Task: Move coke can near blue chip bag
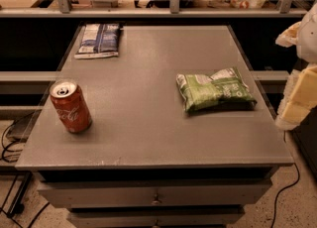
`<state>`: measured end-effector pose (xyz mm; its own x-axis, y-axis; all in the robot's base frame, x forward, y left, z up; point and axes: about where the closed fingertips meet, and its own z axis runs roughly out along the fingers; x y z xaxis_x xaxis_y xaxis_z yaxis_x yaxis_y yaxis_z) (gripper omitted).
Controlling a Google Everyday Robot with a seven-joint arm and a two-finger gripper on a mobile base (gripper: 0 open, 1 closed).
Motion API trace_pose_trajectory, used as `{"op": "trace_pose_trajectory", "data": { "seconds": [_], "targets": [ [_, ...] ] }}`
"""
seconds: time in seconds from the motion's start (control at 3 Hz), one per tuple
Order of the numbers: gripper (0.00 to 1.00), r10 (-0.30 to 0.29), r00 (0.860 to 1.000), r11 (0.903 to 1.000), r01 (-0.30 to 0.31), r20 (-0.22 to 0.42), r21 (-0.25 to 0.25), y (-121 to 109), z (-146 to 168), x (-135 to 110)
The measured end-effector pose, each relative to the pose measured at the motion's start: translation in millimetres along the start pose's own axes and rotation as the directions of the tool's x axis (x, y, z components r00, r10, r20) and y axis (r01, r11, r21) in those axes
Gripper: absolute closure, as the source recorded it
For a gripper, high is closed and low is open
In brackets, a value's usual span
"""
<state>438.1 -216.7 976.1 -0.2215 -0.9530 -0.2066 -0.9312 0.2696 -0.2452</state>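
Note:
The coke can, red with white script and a silver top, stands upright near the front left corner of the grey table. The blue chip bag, blue and white with dark stripes, lies flat at the table's far left corner. My gripper, white and pale yellow, shows partly at the right edge of the view, beyond the table's right side. It is far from the can and holds nothing that I can see.
A puffy green and white chip bag lies on the right half of the table. A metal railing runs behind the table. Drawers sit below the front edge. Cables lie on the floor at left.

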Motion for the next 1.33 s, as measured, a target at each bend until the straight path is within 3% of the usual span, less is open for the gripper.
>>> {"op": "trace_pose_trajectory", "data": {
  "seconds": [0.33, 0.67, 1.0, 1.33],
  "targets": [
    [0.0, 0.0, 1.0, 1.0, 0.0, 0.0, 0.0, 0, 0, 0],
    [0.0, -0.026, 0.996, 0.9996, 0.026, 0.08, -0.006, 1, 6, -10],
    [0.0, -0.065, 0.972, 0.9974, 0.07, 0.227, -0.014, 2, 21, -32],
    [0.0, -0.076, 0.923, 0.9956, 0.091, 0.378, -0.022, 1, 39, -66]
  ]
}}
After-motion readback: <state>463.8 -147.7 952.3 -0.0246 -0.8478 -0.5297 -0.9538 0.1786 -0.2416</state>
